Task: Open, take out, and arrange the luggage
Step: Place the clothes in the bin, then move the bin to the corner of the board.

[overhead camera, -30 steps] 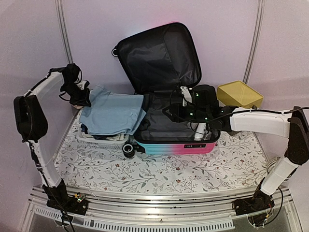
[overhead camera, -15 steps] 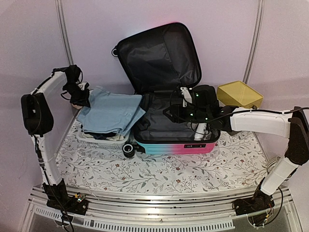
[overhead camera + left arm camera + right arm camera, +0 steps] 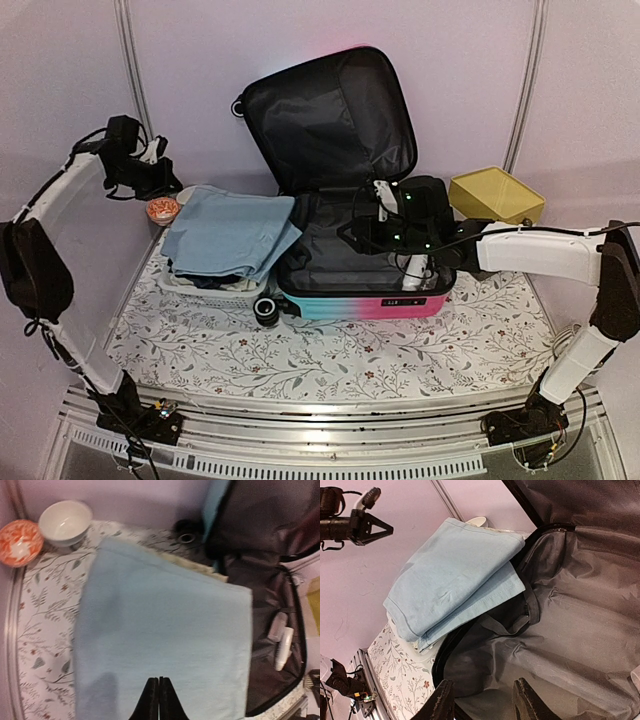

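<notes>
Floral-print table (image 3: 330, 360) carries the luggage (image 3: 350, 303) at centre, lid raised. Folded blue garments (image 3: 235, 235) lie beside it. Left gripper (image 3: 158, 700) clenched, empty — right gripper (image 3: 482, 702) released over the lining.

One luggage (image 3: 330, 120) lies at the frame's centre. Two bowls sit at the upper left: one white bowl (image 3: 65, 522) and one orange bowl (image 3: 19, 542). One yellow-topped box (image 3: 497, 195) is at the right. One basket (image 3: 215, 290) carries one stack of folded cloths (image 3: 235, 235). Two small items lie inside the luggage: one white tube (image 3: 284, 649) and one grey piece (image 3: 276, 627).
</notes>
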Tool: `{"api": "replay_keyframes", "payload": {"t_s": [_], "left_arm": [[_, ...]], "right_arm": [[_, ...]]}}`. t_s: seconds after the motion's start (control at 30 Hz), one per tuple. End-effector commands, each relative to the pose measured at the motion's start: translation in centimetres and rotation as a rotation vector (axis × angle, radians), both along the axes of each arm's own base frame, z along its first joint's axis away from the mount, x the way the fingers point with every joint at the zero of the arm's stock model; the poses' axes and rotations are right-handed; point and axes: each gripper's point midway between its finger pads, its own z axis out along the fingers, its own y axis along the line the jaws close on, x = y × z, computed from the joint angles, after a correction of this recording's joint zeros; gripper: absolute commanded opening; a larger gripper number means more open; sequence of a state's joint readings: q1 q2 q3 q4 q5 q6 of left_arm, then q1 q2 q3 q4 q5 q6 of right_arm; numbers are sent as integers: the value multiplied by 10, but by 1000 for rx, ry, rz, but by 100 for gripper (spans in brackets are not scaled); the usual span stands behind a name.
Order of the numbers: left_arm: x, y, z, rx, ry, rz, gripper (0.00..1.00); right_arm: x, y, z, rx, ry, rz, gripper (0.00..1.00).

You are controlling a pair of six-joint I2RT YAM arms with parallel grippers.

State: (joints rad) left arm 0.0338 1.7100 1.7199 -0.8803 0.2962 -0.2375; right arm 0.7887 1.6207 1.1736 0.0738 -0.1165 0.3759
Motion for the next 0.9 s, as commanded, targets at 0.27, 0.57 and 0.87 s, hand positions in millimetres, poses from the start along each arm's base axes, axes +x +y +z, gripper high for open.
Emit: {"api": "replay_keyframes", "payload": {"t_s": [0.27, 0.57, 0.87], "left_arm": [[21, -33, -121, -295, -133, 113, 0], [11, -68, -54, -156, -319, 97, 0], [54, -159, -79, -306, -390, -6, 0]], "right_arm": [[-10, 2, 11, 68, 13, 37, 42], [-23, -15, 9, 78, 19, 14, 42], [-28, -20, 14, 91, 13, 11, 42]]}}
